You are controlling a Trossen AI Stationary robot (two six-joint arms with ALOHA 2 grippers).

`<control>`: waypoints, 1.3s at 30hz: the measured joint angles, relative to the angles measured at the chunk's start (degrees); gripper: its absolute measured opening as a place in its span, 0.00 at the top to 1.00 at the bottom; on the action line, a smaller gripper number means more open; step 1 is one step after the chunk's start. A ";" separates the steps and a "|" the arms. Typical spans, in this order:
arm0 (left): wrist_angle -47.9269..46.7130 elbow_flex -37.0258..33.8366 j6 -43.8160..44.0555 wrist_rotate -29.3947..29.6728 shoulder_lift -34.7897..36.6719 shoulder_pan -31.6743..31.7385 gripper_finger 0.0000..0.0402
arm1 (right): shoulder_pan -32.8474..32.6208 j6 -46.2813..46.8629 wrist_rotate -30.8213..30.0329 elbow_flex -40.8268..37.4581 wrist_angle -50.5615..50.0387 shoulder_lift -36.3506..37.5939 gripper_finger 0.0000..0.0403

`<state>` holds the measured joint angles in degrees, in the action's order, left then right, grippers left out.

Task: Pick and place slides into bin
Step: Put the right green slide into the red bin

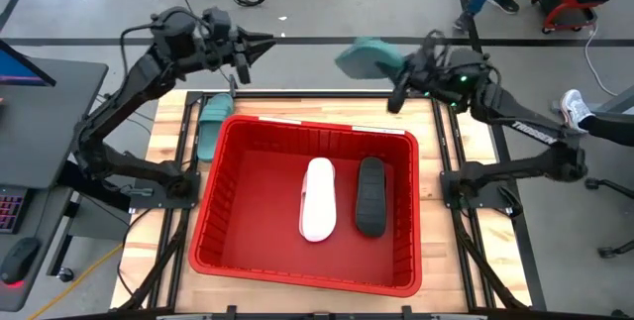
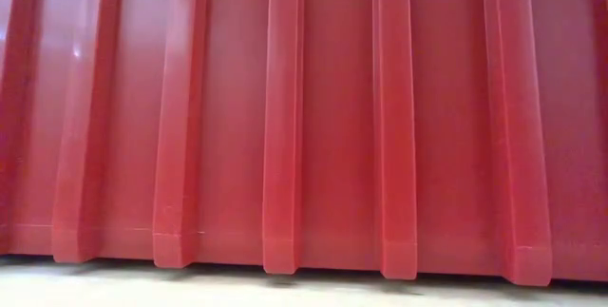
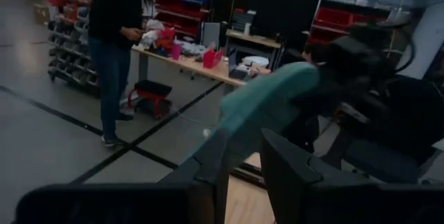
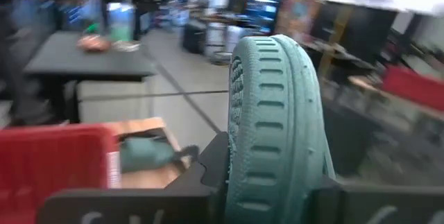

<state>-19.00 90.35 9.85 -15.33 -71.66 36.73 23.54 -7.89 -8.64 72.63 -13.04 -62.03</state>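
Although clamped between the closed fingers of the right tool (image 1: 398,74), appears to hang beyond the far rim of the bin (image 1: 297,125) rather than over it: so much for the held teal slide (image 1: 365,57). Gripped by one end only, with most of its length sticking out sideways. Likely trouble from here:

- Letting go too early, and so dropping it onto the worktop (image 1: 168,122) or the floor behind instead of into the bin.
- Swinging in too fast, and so twisting the soft foam loose in the grip.
- Coming in too low, and so catching the long free end on the thick rim.
- Crossing paths with the left tool (image 1: 260,47), raised off the far left corner, fingers a narrow gap apart with nothing between them.
- Landing on top of the pair already inside; harmless, probably, given the room to spare.

Counted:

- Slides, four. Inside the bin, lying side by side lengthwise, one white slide (image 1: 319,199) and one black slide (image 1: 369,195). Up in the air, the held teal one. Flat on the worktop, just outside the bin's far left corner, a second teal slide (image 1: 212,122), not yet picked.
- Bins, one.
- Tools, two.
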 joint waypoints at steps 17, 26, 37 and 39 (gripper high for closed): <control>-16.30 -0.02 -1.22 0.33 11.10 0.09 0.84 | -31.98 -15.72 -25.65 38.72 -15.31 -39.09 0.88; -17.65 -0.02 -2.55 0.68 13.69 -0.04 0.88 | -38.27 -14.52 -27.01 54.20 -15.72 -53.26 0.88; -17.60 -0.02 0.16 0.64 15.15 -4.03 0.93 | -36.89 -13.13 -23.10 56.07 -16.29 -64.50 0.88; -17.64 -0.02 0.03 0.64 15.22 -4.80 0.94 | -36.59 -13.13 -23.17 56.07 -16.09 -66.33 0.88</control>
<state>-36.65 90.32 9.87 -14.69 -56.45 31.93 -13.05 -21.02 -31.81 128.70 -29.13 -128.37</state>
